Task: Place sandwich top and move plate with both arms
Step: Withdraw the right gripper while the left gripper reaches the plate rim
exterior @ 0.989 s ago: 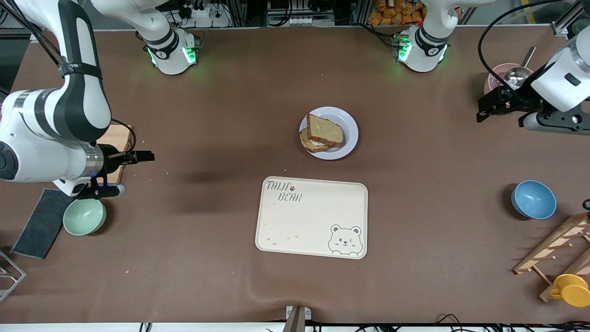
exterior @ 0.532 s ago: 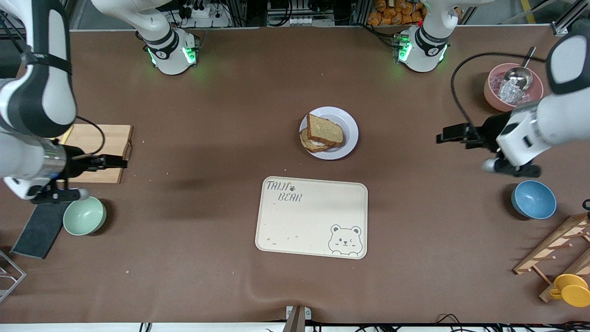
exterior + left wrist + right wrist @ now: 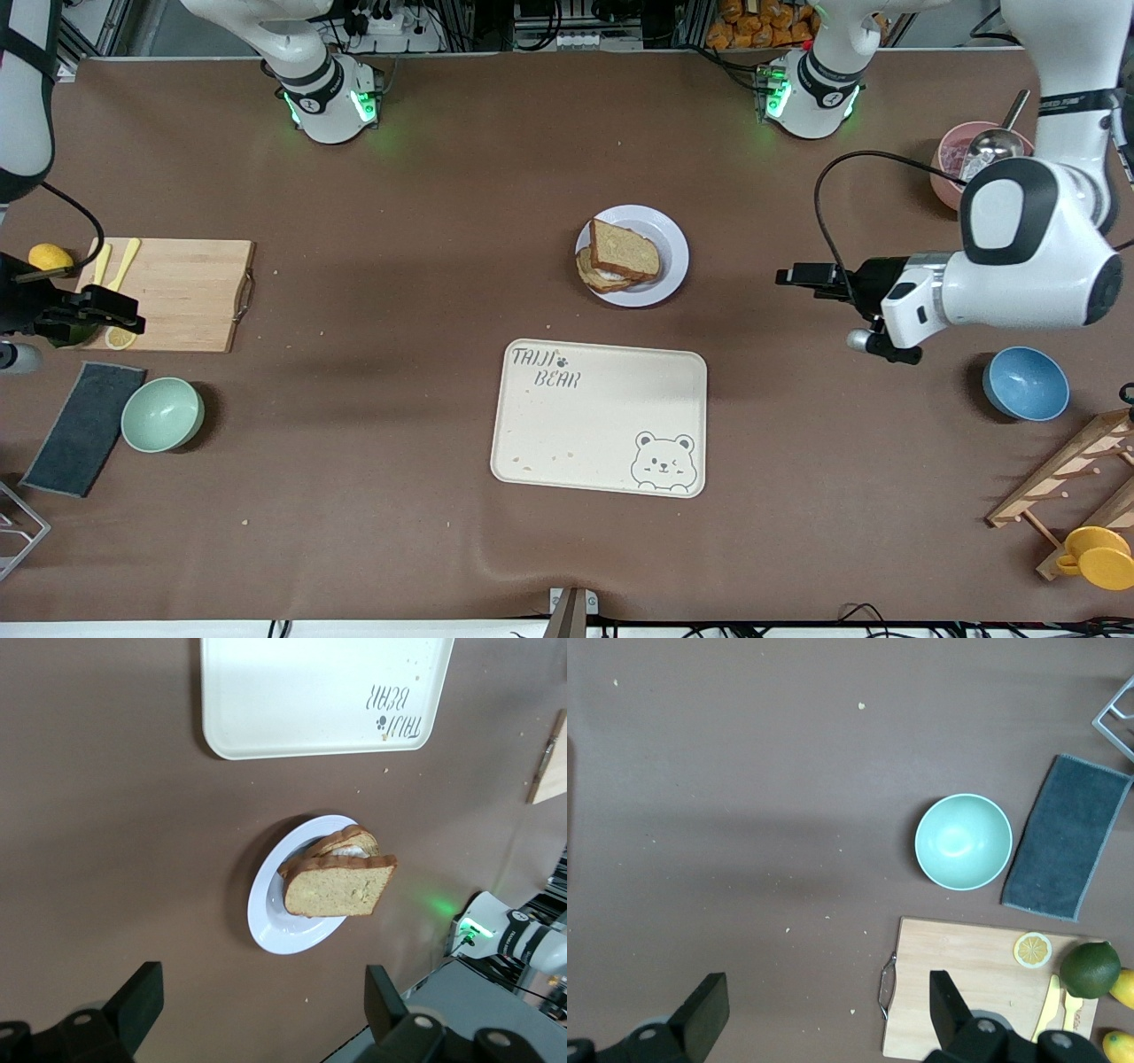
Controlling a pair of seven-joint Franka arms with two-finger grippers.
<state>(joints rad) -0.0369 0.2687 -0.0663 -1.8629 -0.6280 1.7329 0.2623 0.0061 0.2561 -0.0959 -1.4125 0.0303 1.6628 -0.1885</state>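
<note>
The sandwich top (image 3: pixel 625 250), a plain brown-crusted slice, lies on a lower slice with white filling on the round pale plate (image 3: pixel 675 250) in mid-table. The left wrist view shows the slice (image 3: pixel 341 889) overhanging the plate (image 3: pixel 266 921). My left gripper (image 3: pixel 785 276) is open and empty over bare table, beside the plate toward the left arm's end; its dark fingers (image 3: pixel 142 1001) stand wide apart. My right gripper (image 3: pixel 131 312) is open and empty over the wooden cutting board (image 3: pixel 177 292) at the right arm's end.
The cream bear tray (image 3: pixel 599 416) lies nearer the camera than the plate. A mint bowl (image 3: pixel 162 415), grey cloth (image 3: pixel 84 427), lemon (image 3: pixel 49 257) and avocado (image 3: pixel 1090 968) sit at the right arm's end. A blue bowl (image 3: pixel 1025 383), pink bowl (image 3: pixel 950 159) with scoop, wooden rack (image 3: pixel 1063 478) and yellow cup (image 3: pixel 1097 556) sit at the left arm's end.
My left gripper has swung from beside the pink bowl in toward the plate. My right gripper has drawn back over the cutting board. The sandwich and plate have not moved.
</note>
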